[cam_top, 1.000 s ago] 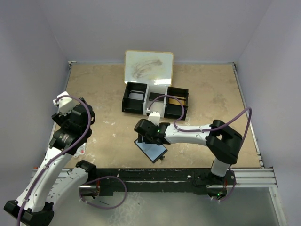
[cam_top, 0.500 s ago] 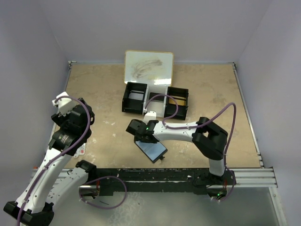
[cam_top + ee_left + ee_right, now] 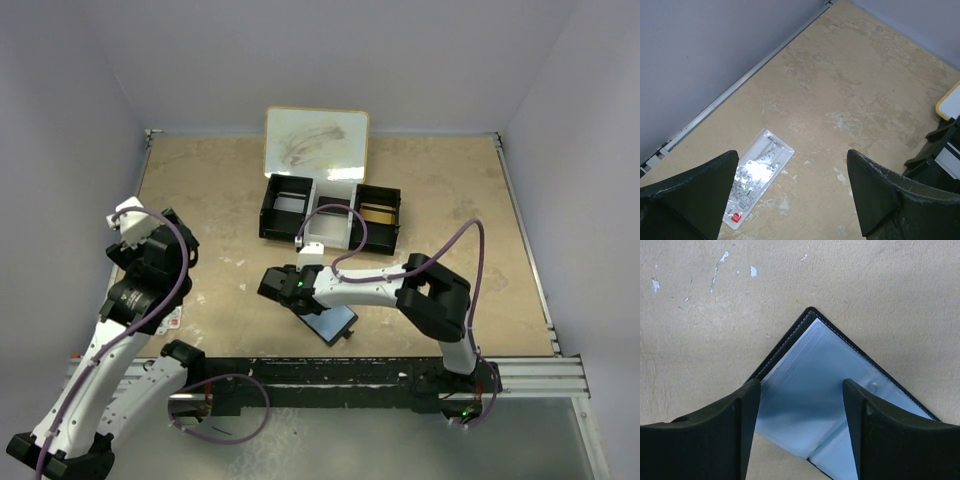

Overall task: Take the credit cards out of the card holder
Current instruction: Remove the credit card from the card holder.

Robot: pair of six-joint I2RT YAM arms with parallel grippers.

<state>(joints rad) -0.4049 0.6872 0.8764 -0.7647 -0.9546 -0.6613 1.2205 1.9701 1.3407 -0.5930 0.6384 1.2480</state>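
Observation:
The card holder (image 3: 332, 323) lies spread open on the table near the front edge, shiny grey-blue inside facing up. In the right wrist view the card holder (image 3: 815, 385) fills the middle; I cannot tell whether its pockets hold credit cards. My right gripper (image 3: 281, 287) hovers low over its left corner, open, and the right gripper (image 3: 800, 385) has that corner between its fingers. At the far left my left gripper (image 3: 133, 222) is raised and wide open. The left gripper (image 3: 792, 157) looks down on a white card (image 3: 758, 176) with a small red mark, flat on the table; this card (image 3: 175, 319) peeks from under the left arm.
A black-and-white three-compartment tray (image 3: 305, 212) stands at the back middle, with a small whiteboard (image 3: 316, 142) leaning behind it. The tray's corner (image 3: 942, 150) shows at the right of the left wrist view. The side wall rail (image 3: 740, 82) runs close to the left arm.
My right gripper has come down slightly at the card holder's left corner, jaws still open. The left arm has shifted only slightly.

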